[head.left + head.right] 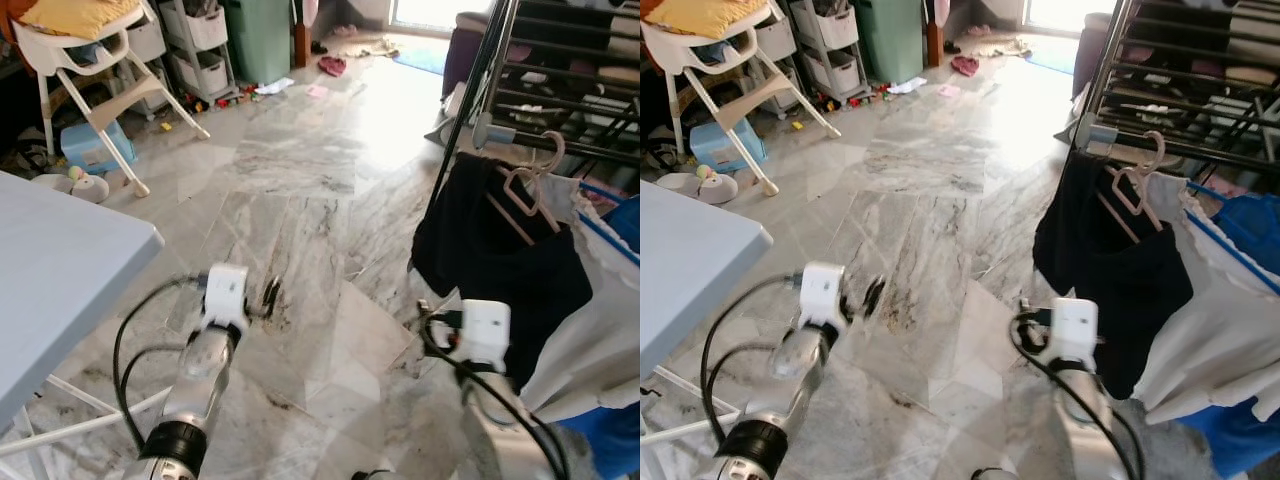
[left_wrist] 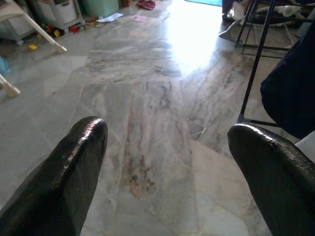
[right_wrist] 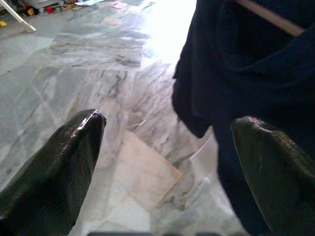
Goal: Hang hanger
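Hanging on the rack (image 1: 560, 75), pink hanger (image 1: 527, 192) (black garment (image 1: 510, 270)).

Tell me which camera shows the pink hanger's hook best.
The left eye view: the pink hanger shows all but its arm ends, its hook over the rack's rail. The right eye view shows the same. The right wrist view catches just one arm over the black garment.

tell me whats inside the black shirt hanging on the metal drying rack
A pink plastic hanger, its hook over the rack's rail. The black shirt covers the hanger's lower arms.
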Controlling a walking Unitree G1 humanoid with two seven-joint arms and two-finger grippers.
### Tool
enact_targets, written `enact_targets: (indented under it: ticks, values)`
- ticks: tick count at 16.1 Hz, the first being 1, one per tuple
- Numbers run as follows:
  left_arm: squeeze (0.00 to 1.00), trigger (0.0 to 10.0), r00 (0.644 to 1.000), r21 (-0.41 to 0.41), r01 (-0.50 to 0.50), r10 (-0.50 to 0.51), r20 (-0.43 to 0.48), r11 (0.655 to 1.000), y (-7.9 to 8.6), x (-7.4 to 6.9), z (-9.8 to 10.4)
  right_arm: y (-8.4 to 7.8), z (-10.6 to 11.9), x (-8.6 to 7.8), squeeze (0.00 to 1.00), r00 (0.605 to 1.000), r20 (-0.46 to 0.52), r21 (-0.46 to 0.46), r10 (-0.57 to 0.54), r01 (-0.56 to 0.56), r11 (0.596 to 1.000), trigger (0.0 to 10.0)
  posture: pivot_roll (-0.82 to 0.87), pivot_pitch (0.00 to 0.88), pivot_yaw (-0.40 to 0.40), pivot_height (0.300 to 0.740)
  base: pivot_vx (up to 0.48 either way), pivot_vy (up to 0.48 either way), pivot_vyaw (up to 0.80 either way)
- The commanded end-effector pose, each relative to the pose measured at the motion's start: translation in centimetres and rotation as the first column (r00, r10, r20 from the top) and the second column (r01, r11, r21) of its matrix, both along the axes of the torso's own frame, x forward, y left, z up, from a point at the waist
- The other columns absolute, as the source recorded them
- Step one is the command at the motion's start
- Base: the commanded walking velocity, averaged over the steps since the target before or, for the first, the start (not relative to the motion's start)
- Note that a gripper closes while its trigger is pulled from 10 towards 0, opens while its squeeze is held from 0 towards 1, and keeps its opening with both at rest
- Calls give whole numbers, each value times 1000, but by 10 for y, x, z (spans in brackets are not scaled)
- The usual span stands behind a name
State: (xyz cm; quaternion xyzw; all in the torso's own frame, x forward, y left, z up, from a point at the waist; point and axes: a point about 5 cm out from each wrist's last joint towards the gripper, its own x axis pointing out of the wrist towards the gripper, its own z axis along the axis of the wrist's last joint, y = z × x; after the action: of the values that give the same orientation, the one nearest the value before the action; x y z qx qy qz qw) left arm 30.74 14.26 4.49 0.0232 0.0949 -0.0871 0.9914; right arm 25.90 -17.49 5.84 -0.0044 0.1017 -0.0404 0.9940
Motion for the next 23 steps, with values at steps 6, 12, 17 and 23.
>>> enact_targets:
  ticks: [6, 12, 17, 23]
  values:
    - [0, 10000, 997, 45, -51, 48, 63, 998, 18, -18, 1, 3, 14, -13, 0, 994, 90, -69, 61, -55, 996, 10000, -108, 62, -20, 740, 0, 0, 0]
    - [0, 10000, 989, 77, -106, 97, 109, 991, 22, -28, 4, 10, 20, -3, 0, 988, 120, -56, 95, -89, 995, 10000, -66, 88, -25, 740, 0, 0, 0]
    - [0, 10000, 994, 96, -47, 37, 106, 994, 26, -21, 13, 8, 12, -18, 0, 994, 112, -40, 21, -16, 999, 10000, -99, 103, 32, 740, 0, 0, 0]
    - [0, 10000, 998, 85, -38, 34, 47, 996, 25, -23, 4, 4, 11, -21, 0, 994, 104, -73, 12, -4, 997, 10000, -121, 126, 45, 740, 0, 0, 521]
